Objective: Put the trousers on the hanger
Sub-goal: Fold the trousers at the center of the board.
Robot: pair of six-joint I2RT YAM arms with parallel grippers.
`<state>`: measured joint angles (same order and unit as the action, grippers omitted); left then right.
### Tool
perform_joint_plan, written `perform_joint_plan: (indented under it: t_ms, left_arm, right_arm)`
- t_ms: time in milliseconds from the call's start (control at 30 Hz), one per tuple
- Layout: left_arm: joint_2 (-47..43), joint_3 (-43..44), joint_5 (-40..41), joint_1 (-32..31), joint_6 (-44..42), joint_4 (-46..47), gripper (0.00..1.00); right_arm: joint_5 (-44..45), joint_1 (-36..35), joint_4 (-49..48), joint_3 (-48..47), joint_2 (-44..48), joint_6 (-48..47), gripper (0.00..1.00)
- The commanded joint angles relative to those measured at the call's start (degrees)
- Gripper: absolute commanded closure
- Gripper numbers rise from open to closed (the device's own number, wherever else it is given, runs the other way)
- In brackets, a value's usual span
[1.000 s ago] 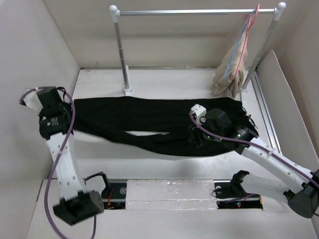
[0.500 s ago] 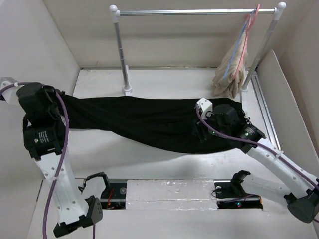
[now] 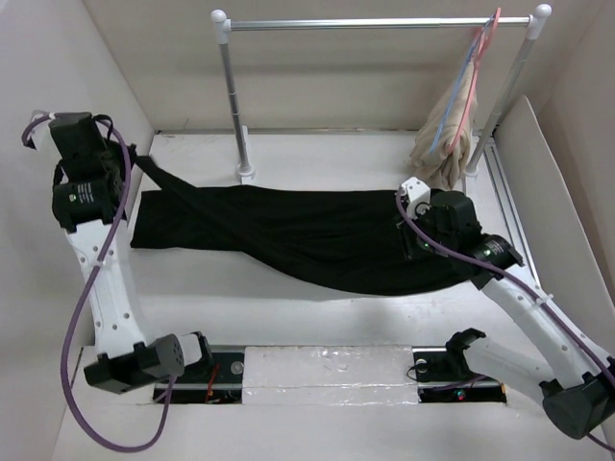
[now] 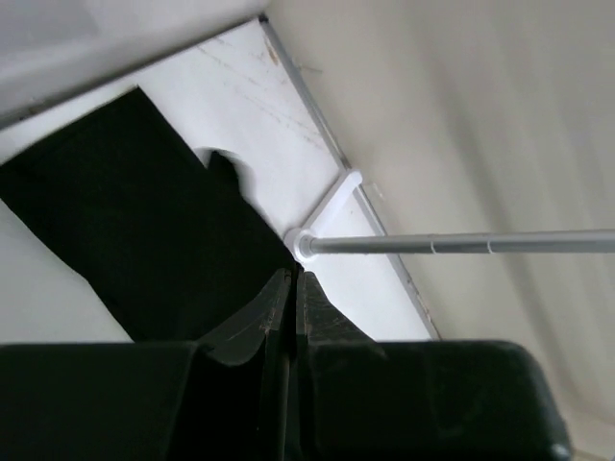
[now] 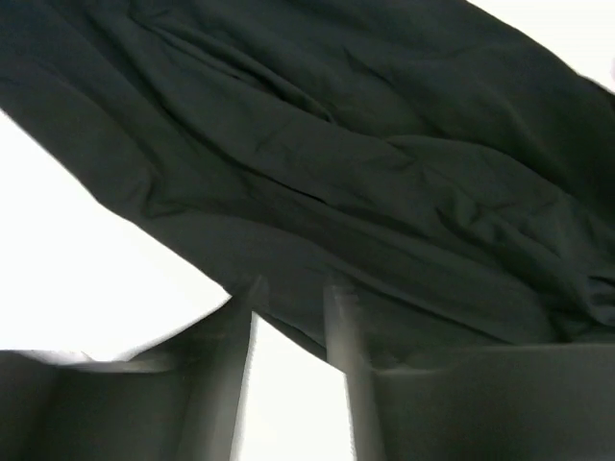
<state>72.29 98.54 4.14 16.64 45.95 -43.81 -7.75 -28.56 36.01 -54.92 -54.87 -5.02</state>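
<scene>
Right wrist view: right gripper (image 5: 291,286) fingers blurred; trousers (image 5: 365,163) cut off at 3 edges. Top view: light-blue hanger (image 3: 461,79) too thin to trace, its lower part hidden against beige garment (image 3: 440,144). Left wrist view: rack's upright post runs off the right edge.

The left arm (image 3: 104,279) and the right arm (image 3: 527,305) have smooth white links, joined by black rounded motor housings (image 3: 85,197). A thin purple cable (image 3: 69,346) runs loosely along each arm. Near the right wrist sits a small white block (image 3: 414,191). The left gripper (image 4: 293,276) has two black tapered fingers on a wide black body. The right gripper (image 5: 291,285) has flat dark grey fingers, seen blurred
</scene>
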Motion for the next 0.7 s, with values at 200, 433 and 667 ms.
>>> perform_joint_plan:
  t_ms: [200, 433, 667]
  left_arm:
    - [-18.8, -26.2, 8.3, -0.4, 1.6, 8.2, 1.00]
    - [-18.2, -13.8, 7.4, -2.1, -0.4, 9.7, 1.00]
    - [-20.2, -13.9, 2.5, -3.6, -4.0, 13.8, 1.00]
  right_arm:
    - [-5.7, 20.3, 2.0, 8.9, 4.0, 10.1, 1.00]
    - [-1.8, 35.0, 3.4, 11.1, -1.3, 15.2, 0.47]
    - [-5.4, 56.9, -3.7, 15.1, -10.9, 18.1, 0.44]
